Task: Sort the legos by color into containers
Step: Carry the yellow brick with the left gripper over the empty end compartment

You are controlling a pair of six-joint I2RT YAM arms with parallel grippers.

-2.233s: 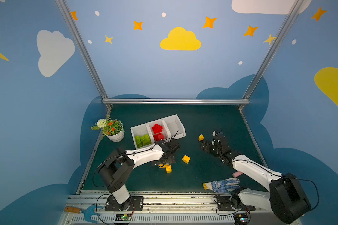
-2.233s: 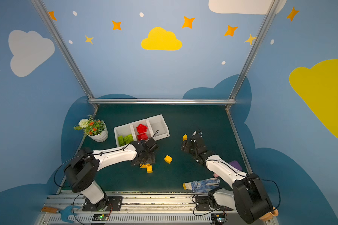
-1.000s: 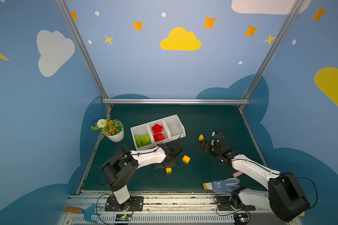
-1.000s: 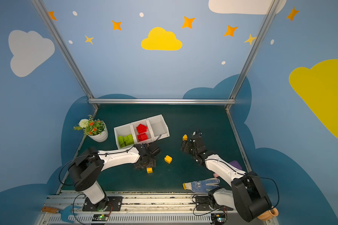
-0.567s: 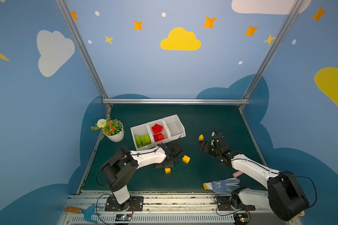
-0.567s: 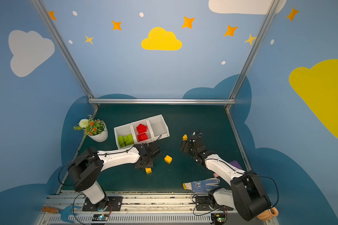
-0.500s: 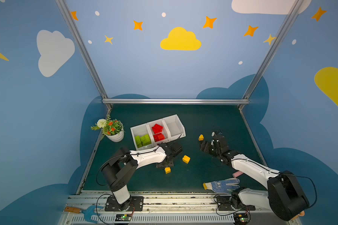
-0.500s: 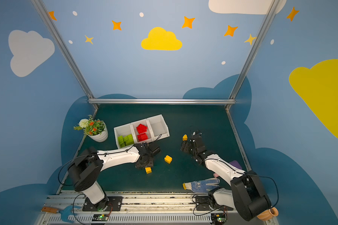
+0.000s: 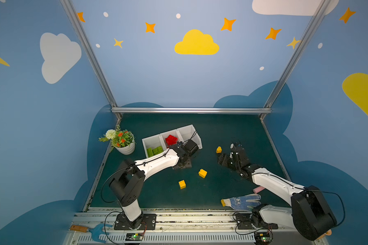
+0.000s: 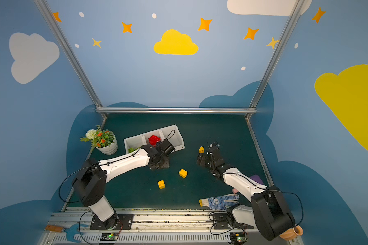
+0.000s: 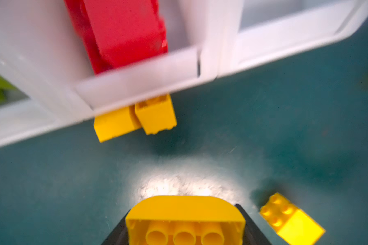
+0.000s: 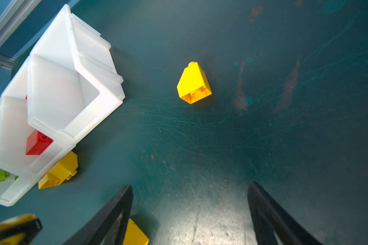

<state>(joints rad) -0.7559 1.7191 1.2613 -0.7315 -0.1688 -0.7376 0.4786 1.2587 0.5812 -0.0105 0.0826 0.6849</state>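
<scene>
Seen from above, three joined white bins (image 9: 151, 141) of smooth, slightly see-through plastic sit left of centre on a scuffed dark green mat (image 9: 157, 191). From left to right, the first bin holds lime green bricks (image 9: 155, 151), the middle one holds glossy red bricks (image 9: 171, 140), and the end bin (image 9: 185, 132) looks empty.

Just below the bins, the left gripper (image 9: 182, 165) has its black jaws closed on a yellow arched brick (image 11: 185, 212), which shows its hollow tubed underside. Two yellow bricks (image 11: 117, 124) lie against the middle bin's outer wall. This looks like the pickup step for the yellows. The next move is probably to lift the brick clear of the rim and release it in the end bin.

At centre, two square studded yellow bricks (image 9: 182, 184) (image 9: 202, 173) lie loose and apart on the mat. Right of centre is a yellow sloped brick (image 9: 218, 149), tipped onto its side. The right gripper (image 12: 190, 188) is near it, with its jaws spread wide and holding nothing.
</scene>
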